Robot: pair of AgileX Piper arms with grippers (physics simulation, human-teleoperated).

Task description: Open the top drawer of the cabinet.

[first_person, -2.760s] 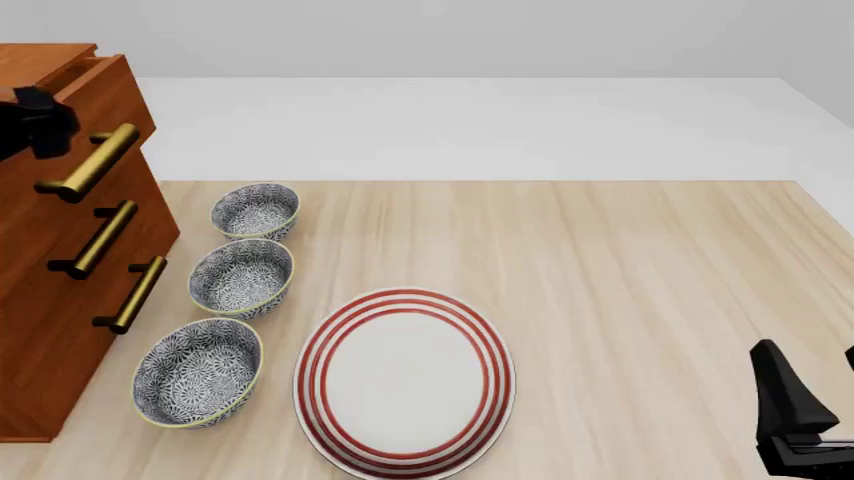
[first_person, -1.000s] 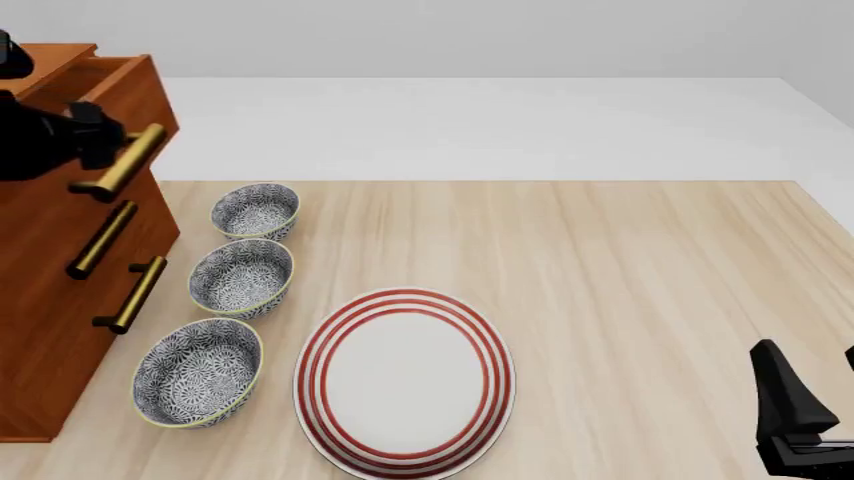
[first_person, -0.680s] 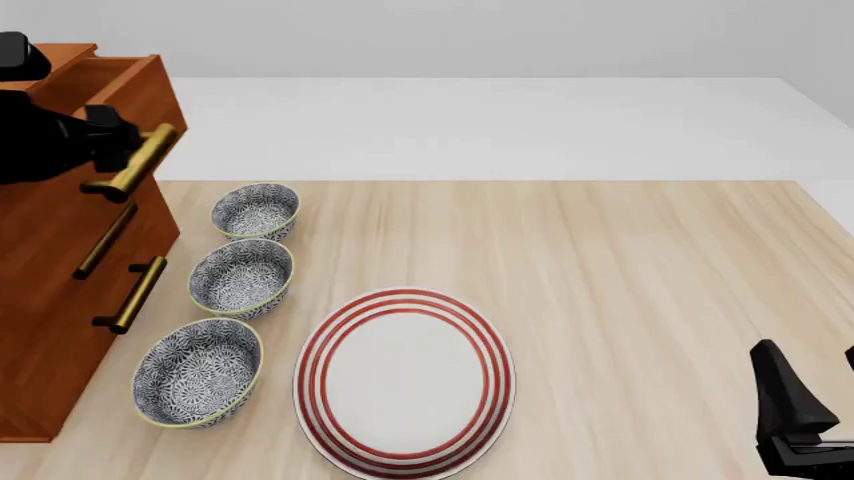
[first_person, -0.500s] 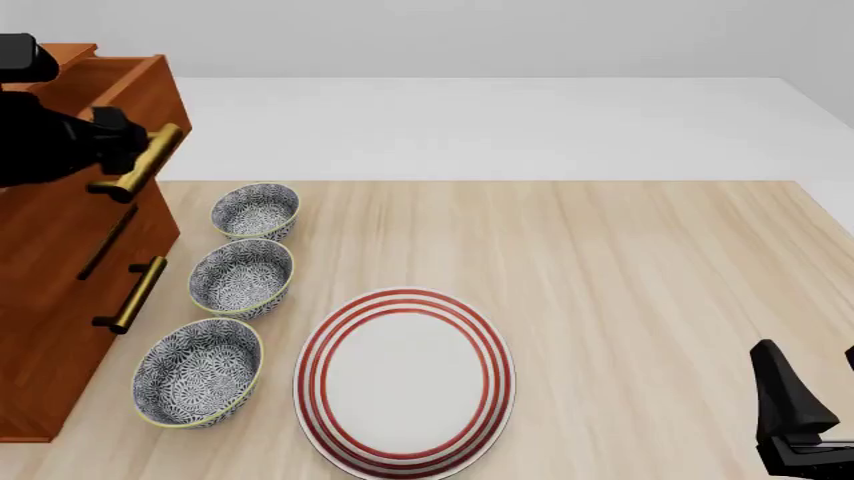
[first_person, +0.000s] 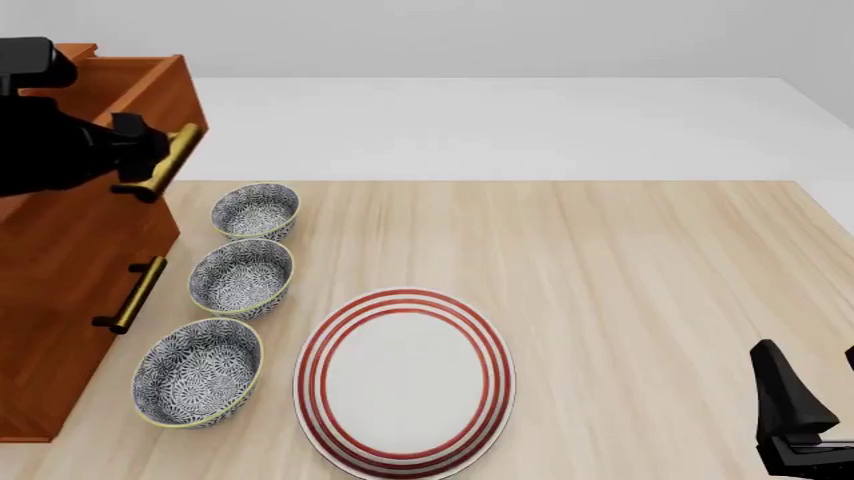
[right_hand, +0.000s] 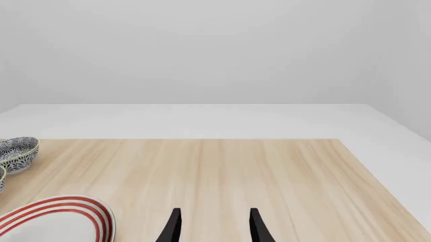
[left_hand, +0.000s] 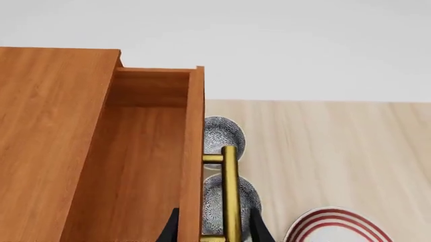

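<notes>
The place is a bare simulated tabletop scene rather than a real room: a pale wood-grain table [first_person: 627, 270] ends at a flat white floor and blank grey wall. On it sit homely dining things, three patterned bowls [first_person: 242, 276], a red-ringed plate [first_person: 404, 382] and a wooden cabinet [first_person: 54, 300] at the left.

Even, bright, diffuse illumination throughout; rendered views sharp edge to edge, without blur, glare or lens distortion. Faint soft shadows beneath the bowls [first_person: 243, 276] and plate [first_person: 404, 381]; light source indeterminate.
</notes>
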